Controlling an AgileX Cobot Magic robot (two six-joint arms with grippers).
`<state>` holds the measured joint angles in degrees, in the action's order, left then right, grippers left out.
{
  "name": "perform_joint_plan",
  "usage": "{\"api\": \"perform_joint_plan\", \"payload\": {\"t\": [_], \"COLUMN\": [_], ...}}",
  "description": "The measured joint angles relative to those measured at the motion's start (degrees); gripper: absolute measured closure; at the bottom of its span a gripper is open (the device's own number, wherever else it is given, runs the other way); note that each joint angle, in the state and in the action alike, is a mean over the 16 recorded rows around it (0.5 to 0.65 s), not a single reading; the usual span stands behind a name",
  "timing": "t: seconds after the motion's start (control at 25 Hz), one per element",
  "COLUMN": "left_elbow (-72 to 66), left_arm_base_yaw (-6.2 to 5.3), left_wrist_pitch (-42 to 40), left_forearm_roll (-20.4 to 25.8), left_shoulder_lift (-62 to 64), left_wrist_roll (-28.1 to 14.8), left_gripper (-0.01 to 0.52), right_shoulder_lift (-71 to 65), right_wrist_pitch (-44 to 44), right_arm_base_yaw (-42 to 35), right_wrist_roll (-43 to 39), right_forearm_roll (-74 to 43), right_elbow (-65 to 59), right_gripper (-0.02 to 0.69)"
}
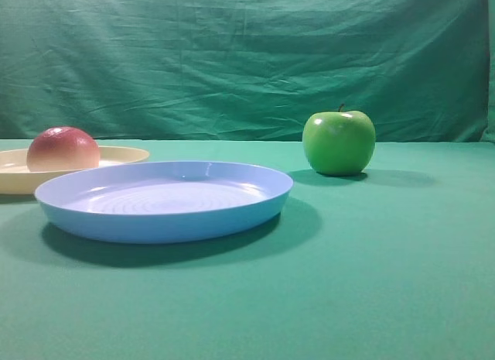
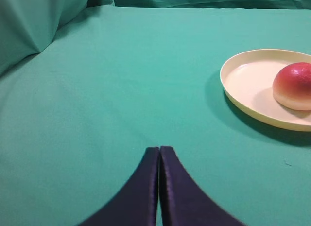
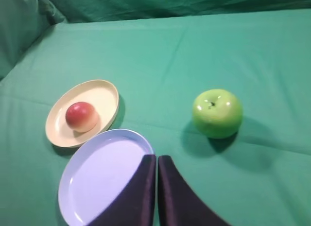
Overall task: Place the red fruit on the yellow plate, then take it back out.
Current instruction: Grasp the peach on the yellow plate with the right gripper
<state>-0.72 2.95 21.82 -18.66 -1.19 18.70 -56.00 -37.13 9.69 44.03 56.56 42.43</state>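
Both pincers are pressed together with nothing between their dark fingers. Left gripper (image 2: pixel 159 149) hangs over bare green cloth (image 2: pixel 121 90), its tips meeting in a thin seam; ahead of it and off to its right sits the yellow plate (image 2: pixel 243 85), well apart from the tips. On that plate rests the red fruit (image 2: pixel 294 85), red on top and pale at its base, lying toward the plate's right side in this view. Right gripper (image 3: pixel 156 158) is likewise closed and empty, its tips at the right rim of the blue plate (image 3: pixel 97 182). Beyond that plate, ahead and to its left, lies the yellow plate with the fruit on it. A green apple (image 3: pixel 217 113) stands upright ahead and to its right, apart from both plates.
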Motion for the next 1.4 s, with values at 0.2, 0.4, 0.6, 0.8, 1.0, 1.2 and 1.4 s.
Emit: {"api": "perform_joint_plan", "payload": {"t": [0.2,0.4,0.6,0.8,1.0,1.2,1.4], "left_elbow": [0.0,0.0,0.0,0.0,0.0,0.0,0.0], "left_arm_base_yaw": [0.00,0.00,0.00,0.00,0.00,0.00,0.00], "left_wrist_pitch": [0.0,0.0,0.0,0.0,0.0,0.0,0.0], "left_forearm_roll": [0.0,0.0,0.0,0.0,0.0,0.0,0.0], "left_shoulder_lift": [0.0,0.0,0.0,0.0,0.0,0.0,0.0], "left_wrist_roll": [0.0,0.0,0.0,0.0,0.0,0.0,0.0], "left_gripper": [0.514,0.514,0.514,0.514,0.514,0.514,0.514], "right_shoulder_lift": [-9.6,-17.8,-24.5,-30.6,-37.2,-45.5,-54.8], "right_wrist_pitch": [-2.6,-5.6,-7.4,-6.5,-4.5,-4.1,-4.6], "right_arm_base_yaw": [0.0,1.0,5.0,11.1,17.9,23.6,28.7], "right_wrist_roll": [13.9,20.3,17.2,7.9,0.2,-3.4,-7.0], "right_forearm_roll": [13.1,16.2,7.0,-6.3,-16.9,-22.8,-29.0], "right_elbow": [1.8,6.7,14.3,23.2,32.1,42.2,53.2], "right_gripper": [0.665,0.665,0.665,0.665,0.665,0.665,0.665]}}
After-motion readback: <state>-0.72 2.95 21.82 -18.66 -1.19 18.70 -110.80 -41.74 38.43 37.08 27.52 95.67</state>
